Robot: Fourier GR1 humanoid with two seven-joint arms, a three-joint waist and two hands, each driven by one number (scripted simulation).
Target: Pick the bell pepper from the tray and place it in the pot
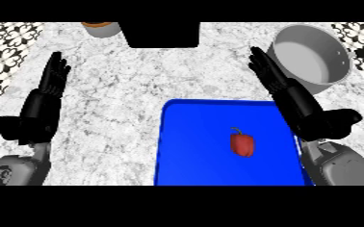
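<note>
Single head view, set above the marble counter (121, 101) and looking steeply down on its top. The near edge of the field lies at the robot's side, where both forearms enter from below; the far edge reaches a black block (162, 33) at the counter's back. With the blue tray (199, 149) as landmark, the camera sits almost over it: the tray fills the lower centre, the grey pot (313, 57) lies beyond its far right corner.
</note>
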